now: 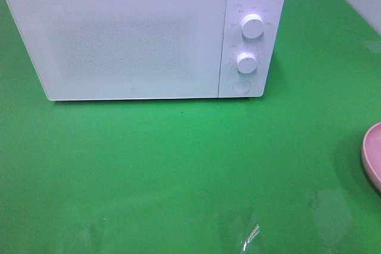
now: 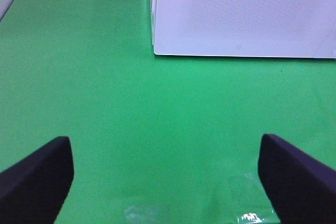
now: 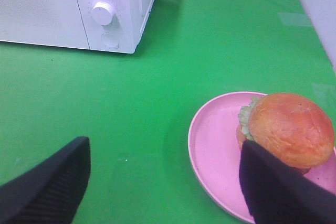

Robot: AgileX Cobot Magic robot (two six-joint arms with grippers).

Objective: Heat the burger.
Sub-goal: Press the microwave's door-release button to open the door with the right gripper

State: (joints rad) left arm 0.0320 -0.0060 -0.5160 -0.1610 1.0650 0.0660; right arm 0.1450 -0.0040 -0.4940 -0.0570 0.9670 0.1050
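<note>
The round, glossy golden-brown burger (image 3: 289,129) with ruffled green lettuce sits upright, dome up, with no long axis. It rests on a round pink plate (image 3: 215,145), well apart from the white box-shaped microwave (image 1: 119,34), off its knob side. The left gripper (image 2: 167,177) and right gripper (image 3: 163,182) both stand spread apart.

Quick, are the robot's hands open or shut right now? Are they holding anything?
Left hand: open, holding nothing.
Right hand: open, holding nothing; the burger sits on the plate.
</note>
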